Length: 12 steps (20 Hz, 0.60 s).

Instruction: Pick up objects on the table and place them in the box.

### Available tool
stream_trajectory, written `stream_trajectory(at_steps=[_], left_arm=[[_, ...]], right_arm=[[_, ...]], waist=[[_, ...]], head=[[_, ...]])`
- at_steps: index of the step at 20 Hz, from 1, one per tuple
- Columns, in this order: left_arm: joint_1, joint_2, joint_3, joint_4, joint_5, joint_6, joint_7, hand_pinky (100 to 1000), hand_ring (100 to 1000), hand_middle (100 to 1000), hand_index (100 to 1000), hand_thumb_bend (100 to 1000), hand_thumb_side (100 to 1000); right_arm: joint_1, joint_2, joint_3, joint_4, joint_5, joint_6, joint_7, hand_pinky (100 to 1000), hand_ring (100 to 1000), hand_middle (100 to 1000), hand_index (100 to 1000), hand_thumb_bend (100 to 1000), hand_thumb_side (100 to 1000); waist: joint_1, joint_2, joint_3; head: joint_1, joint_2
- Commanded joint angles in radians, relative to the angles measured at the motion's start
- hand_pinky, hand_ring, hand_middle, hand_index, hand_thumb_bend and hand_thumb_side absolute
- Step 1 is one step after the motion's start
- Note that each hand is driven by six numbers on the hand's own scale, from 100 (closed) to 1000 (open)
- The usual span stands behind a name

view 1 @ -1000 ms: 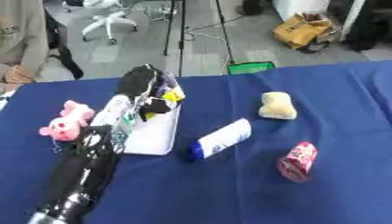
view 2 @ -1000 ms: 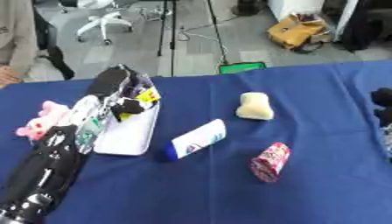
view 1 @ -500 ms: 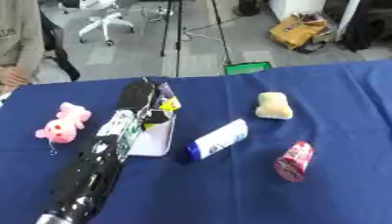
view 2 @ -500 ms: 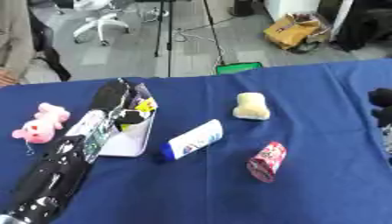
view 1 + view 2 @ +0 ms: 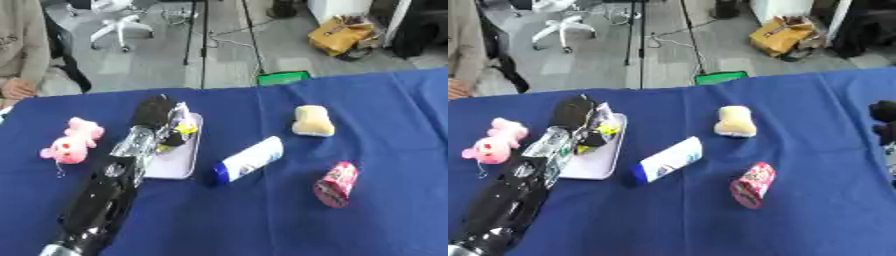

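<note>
Here, a blue-clothed table with the left arm reaching in from the lower left corner, black and silver, stretched up over a shallow pale tray-like box. At the arm's end, the left hand, hanging over the far end of the box, fingers curled downward; close against them a crumple of something silvery and yellow over the box, though whether gripped or merely touched cannot be told. To the left of the arm, well clear of the box, a pink plush toy lying on the cloth. Just right of the box, a white tube with a blue cap, lying slantwise, cap end toward the near side, close to the box rim but apart from it. Farther right and toward the far side, a pale yellow sponge-like lump resting alone. Nearer and to the right, a red and pink patterned packet, lying tilted, apart from tube and lump. At the right edge of the right eye view, the right hand, only dark fingers showing above the cloth, too little visible to tell open from closed. Beyond the table, a grey floor with a green object by the far edge.
</note>
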<state>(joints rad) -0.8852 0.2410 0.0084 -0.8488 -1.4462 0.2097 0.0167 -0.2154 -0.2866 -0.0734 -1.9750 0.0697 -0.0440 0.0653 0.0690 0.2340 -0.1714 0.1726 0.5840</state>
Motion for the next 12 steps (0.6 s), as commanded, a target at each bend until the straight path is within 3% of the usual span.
stream_trajectory(at_steps=[1,3,4,5,6,7,9,10,11,12], left_arm=[[-0.009,0.029,0.007,0.002,-0.034,0.008,-0.039,528,430,447,649,343,385],[-0.009,0.032,0.005,0.008,-0.055,0.004,-0.079,547,441,455,659,348,395],[-0.01,0.033,0.005,0.008,-0.066,-0.001,-0.102,605,483,497,696,413,480],[-0.009,0.034,0.004,0.012,-0.073,-0.012,-0.137,605,483,497,696,413,480],[-0.01,0.034,0.005,0.01,-0.08,-0.024,-0.17,669,570,588,746,568,646],[-0.01,0.036,0.006,0.005,-0.083,-0.039,-0.202,669,570,588,746,568,646],[-0.007,0.037,0.01,-0.009,-0.082,-0.066,-0.255,846,845,840,883,778,850],[-0.006,0.038,0.014,-0.02,-0.071,-0.083,-0.28,873,883,885,908,837,932],[-0.003,0.038,0.019,-0.034,-0.052,-0.1,-0.301,873,883,885,908,837,932],[-0.001,0.04,0.022,-0.045,-0.036,-0.111,-0.316,877,892,897,919,859,990]], right_arm=[[-0.01,-0.018,-0.004,-0.025,-0.004,-0.002,0.002,879,882,799,849,100,542],[-0.01,-0.018,-0.005,-0.025,-0.003,-0.002,0.002,879,882,799,849,100,542],[-0.01,-0.018,-0.005,-0.025,-0.003,-0.002,0.002,879,882,799,849,100,542],[-0.01,-0.018,-0.005,-0.025,-0.004,-0.002,0.002,879,882,799,849,100,542],[-0.01,-0.017,-0.005,-0.025,-0.004,-0.002,0.002,879,882,799,849,100,543],[-0.01,-0.017,-0.005,-0.025,-0.004,-0.002,0.003,879,882,799,849,100,543],[-0.009,-0.017,-0.006,-0.025,-0.003,-0.002,0.003,879,882,799,849,100,543],[-0.009,-0.017,-0.006,-0.025,-0.003,-0.001,0.003,879,882,799,849,100,543],[-0.009,-0.017,-0.006,-0.025,-0.003,-0.001,0.003,879,882,799,849,100,543],[-0.009,-0.017,-0.006,-0.025,-0.003,-0.001,0.003,879,882,799,850,100,544]], waist=[[0.01,-0.026,0.001],[0.009,-0.025,0.001],[0.009,-0.025,0.001],[0.008,-0.025,0.001],[0.008,-0.025,0.002],[0.008,-0.025,0.002],[0.008,-0.026,0.003],[0.008,-0.026,0.004],[0.008,-0.026,0.006],[0.008,-0.027,0.006]], head=[[0.002,-0.006],[0.001,-0.006],[0.002,-0.006],[0.002,-0.006],[0.002,-0.005],[0.002,-0.005],[0.0,-0.004],[-0.001,-0.004],[-0.002,-0.004],[-0.002,-0.004]])
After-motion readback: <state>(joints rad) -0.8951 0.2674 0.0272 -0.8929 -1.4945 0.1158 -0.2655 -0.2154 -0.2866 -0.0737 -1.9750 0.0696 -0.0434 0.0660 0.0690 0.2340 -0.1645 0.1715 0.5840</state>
